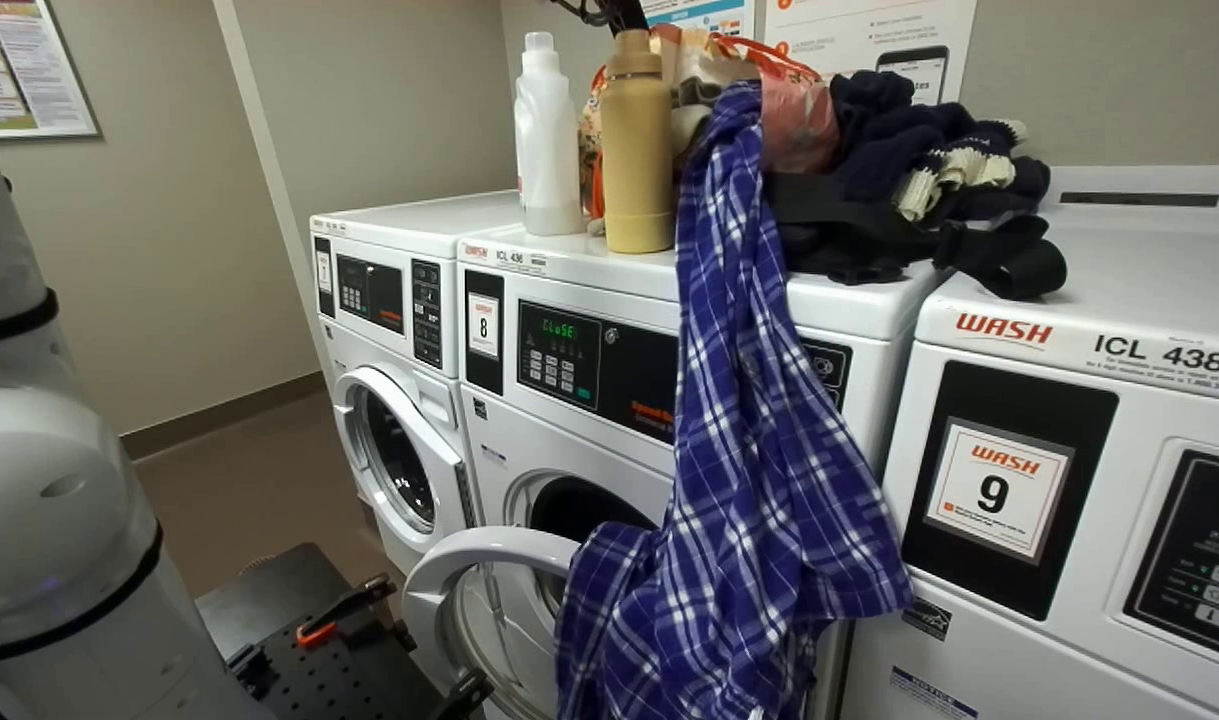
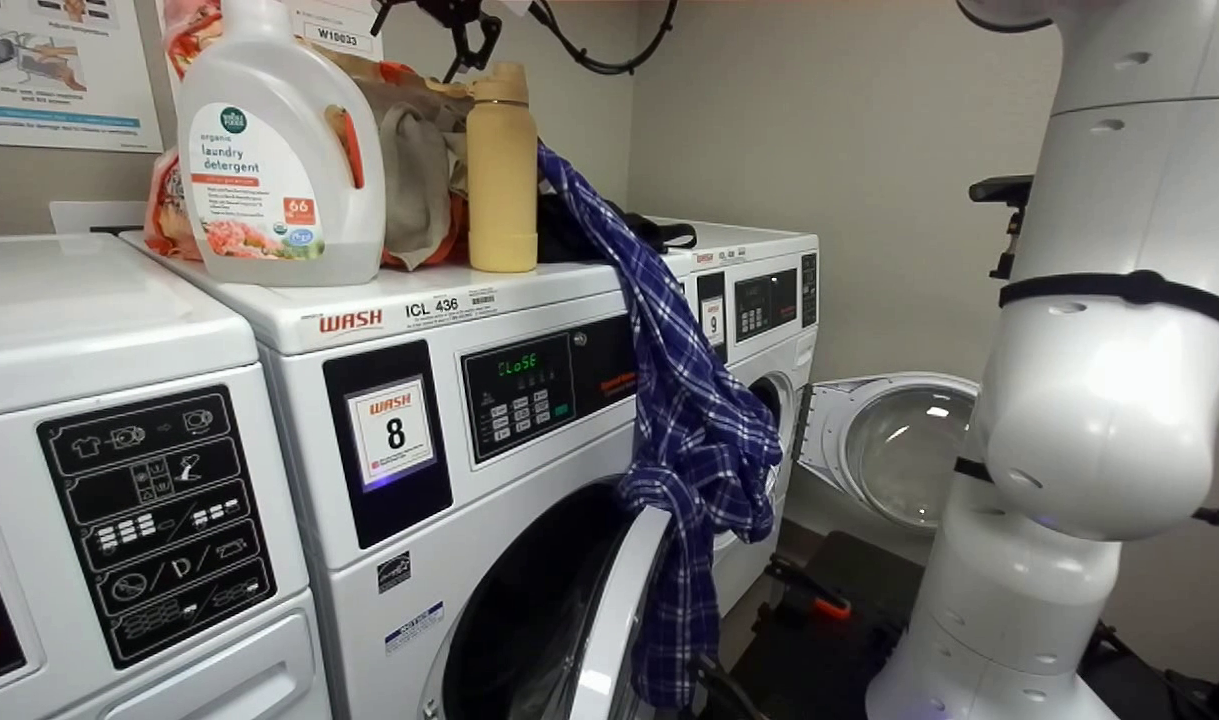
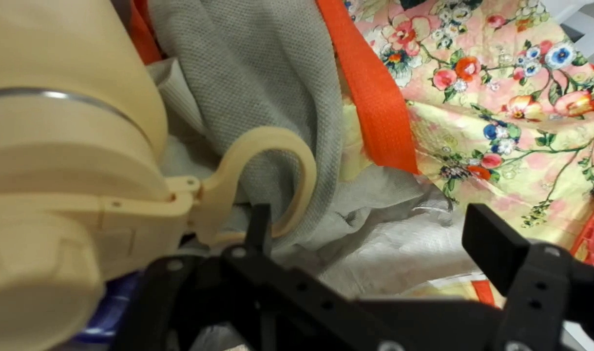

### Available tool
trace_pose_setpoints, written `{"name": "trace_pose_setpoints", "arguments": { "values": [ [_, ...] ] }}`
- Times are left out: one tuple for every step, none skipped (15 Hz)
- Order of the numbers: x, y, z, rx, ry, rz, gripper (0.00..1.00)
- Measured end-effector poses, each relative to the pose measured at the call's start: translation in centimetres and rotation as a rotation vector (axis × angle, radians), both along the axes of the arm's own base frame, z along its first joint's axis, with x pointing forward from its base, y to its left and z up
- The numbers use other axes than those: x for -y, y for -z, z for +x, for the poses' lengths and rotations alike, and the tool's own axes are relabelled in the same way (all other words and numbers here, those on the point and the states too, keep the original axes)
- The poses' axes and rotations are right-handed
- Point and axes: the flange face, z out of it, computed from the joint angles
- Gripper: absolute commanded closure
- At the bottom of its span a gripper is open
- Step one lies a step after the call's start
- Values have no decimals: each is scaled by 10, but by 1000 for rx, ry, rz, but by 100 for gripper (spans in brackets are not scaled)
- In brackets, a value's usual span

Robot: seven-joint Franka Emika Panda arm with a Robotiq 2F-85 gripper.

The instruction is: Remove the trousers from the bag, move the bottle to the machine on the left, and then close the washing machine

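Blue plaid trousers (image 1: 739, 420) hang down the front of the washing machine (image 2: 539, 300) labelled 8, over its open round door (image 2: 624, 620). Their upper end lies beside the floral orange-red bag (image 3: 467, 97) on top. The mustard-yellow bottle (image 2: 502, 190) stands upright there, at the front edge. My gripper (image 3: 377, 234) is open above the bag, behind the bottle's cap in an exterior view (image 2: 474, 50). In the wrist view one finger overlaps the cap's loop (image 3: 306, 180); I cannot tell if they touch. Grey and white cloth shows between the fingers. The left machine (image 1: 399, 215) is alongside.
A white detergent bottle (image 2: 279, 180) stands beside the yellow one, close to the bag. Black clothing (image 1: 869, 190) is heaped on the bag's far side. Washer 9 (image 1: 1009, 400) adjoins, its door (image 2: 904, 450) swung open. The arm's dark cart (image 1: 329, 640) stands before the washers.
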Motion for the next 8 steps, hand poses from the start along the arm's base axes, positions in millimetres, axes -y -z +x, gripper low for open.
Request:
{"name": "trace_pose_setpoints", "arguments": {
  "values": [
    [-2,-1,1,-4,0,-3,0],
    [-4,-1,2,-13,4,-4,0],
    [-5,-1,2,-24,5,-6,0],
    [-6,-1,3,-41,11,-6,0],
    [-6,0,4,-61,18,-6,0],
    [-6,1,5,-82,28,-4,0],
    [-5,3,6,-103,39,1,0],
    [-5,3,7,-116,46,5,0]
  ]
}}
